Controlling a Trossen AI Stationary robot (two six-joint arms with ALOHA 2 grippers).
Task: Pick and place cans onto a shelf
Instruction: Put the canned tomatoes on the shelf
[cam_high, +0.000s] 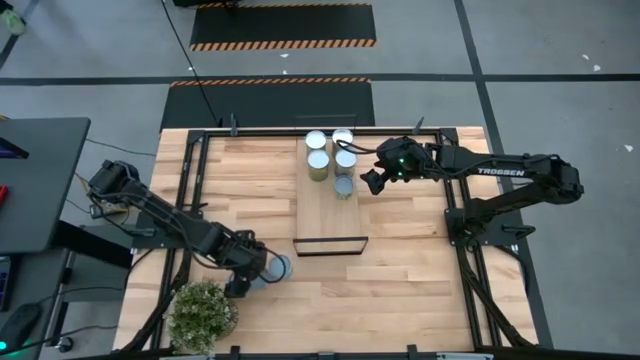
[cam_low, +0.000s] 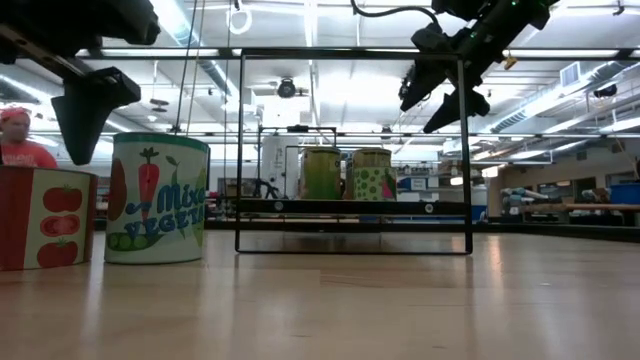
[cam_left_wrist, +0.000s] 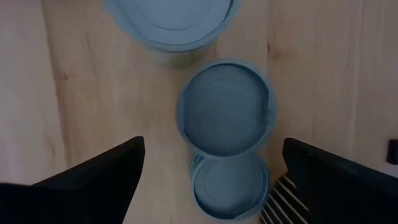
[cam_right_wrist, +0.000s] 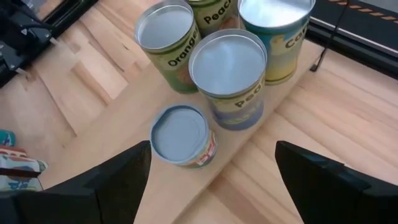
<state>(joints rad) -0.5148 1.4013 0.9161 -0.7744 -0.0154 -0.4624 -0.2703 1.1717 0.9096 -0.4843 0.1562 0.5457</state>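
From above, I see the shelf (cam_high: 330, 215) lying mid-table (cam_high: 420, 270), black frame at its near end. Five cans (cam_high: 331, 162) stand on its far half: four in a square, a fifth (cam_high: 343, 188) just nearer. My right pincer (cam_high: 372, 180) hangs just beside that fifth can, off the shelf's right edge. My left pincer (cam_high: 250, 272) is low near the plant (cam_high: 202, 314), with a can (cam_high: 279, 266) just beside it.

Low view: two cans stand on the table at left, a mixed-vegetable one (cam_low: 157, 198) and a tomato one (cam_low: 45, 217), with the left pincer's dark fingers (cam_low: 88, 108) above them. Two more cans (cam_low: 346, 173) show on the shelf behind the black frame (cam_low: 353, 150). The right pincer (cam_low: 435, 100) is raised at upper right. A person (cam_low: 22, 140) shows far left.

Left wrist: fingers (cam_left_wrist: 93, 180) spread wide, holding nothing, over three can tops in a row; the lowest top lies between them.

Right wrist: fingers (cam_right_wrist: 106, 180) spread, empty. The small can (cam_right_wrist: 181, 135) sits near the shelf edge, just beside a taller can (cam_right_wrist: 230, 78); three other cans crowd behind.
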